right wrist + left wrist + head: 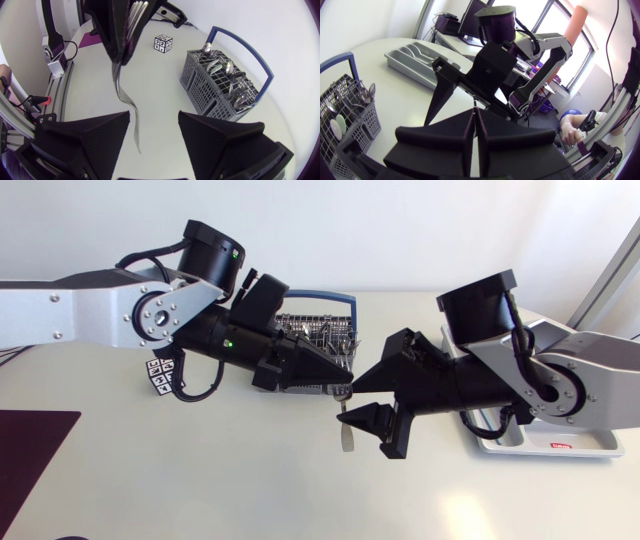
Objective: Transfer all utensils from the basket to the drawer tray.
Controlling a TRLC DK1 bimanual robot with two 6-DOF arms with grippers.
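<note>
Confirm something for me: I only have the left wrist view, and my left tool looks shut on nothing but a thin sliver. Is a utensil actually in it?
Observer: Yes. The right wrist view shows the left tool shut on a fork near its tines, with the handle hanging down.
Operator: Is the right tool around it?
Observer: The handle hangs between the open fingers of the right tool. Neither finger appears to touch it.
Operator: Where over the table is this?
Observer: In the head view, over bare table just beside the basket. The tray lies partly under the right arm.
</note>
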